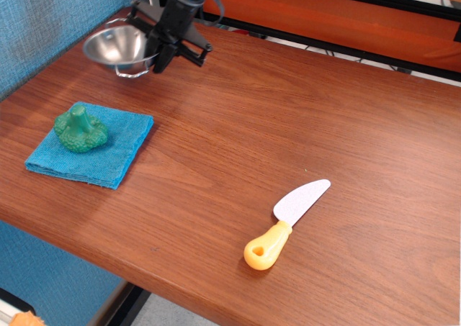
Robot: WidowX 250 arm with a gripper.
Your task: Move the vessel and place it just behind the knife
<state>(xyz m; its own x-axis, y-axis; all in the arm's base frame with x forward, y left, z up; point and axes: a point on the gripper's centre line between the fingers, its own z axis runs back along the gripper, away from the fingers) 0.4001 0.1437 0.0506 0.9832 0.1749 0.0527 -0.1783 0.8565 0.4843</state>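
Observation:
The vessel [115,47], a small shiny steel bowl with wire loop handles, hangs lifted above the far left corner of the wooden table [288,124]. My gripper [156,55] is shut on the bowl's right rim and holds it in the air. The knife [286,224], with a pale blade and a yellow-orange handle, lies flat near the table's front right, blade pointing away and to the right. The bowl is far from the knife, up and to the left of it.
A blue cloth [92,144] lies at the left with a green toy broccoli [81,129] on it. A blue wall [50,16] runs along the left side. An orange panel with a black rail [338,16] runs behind the table.

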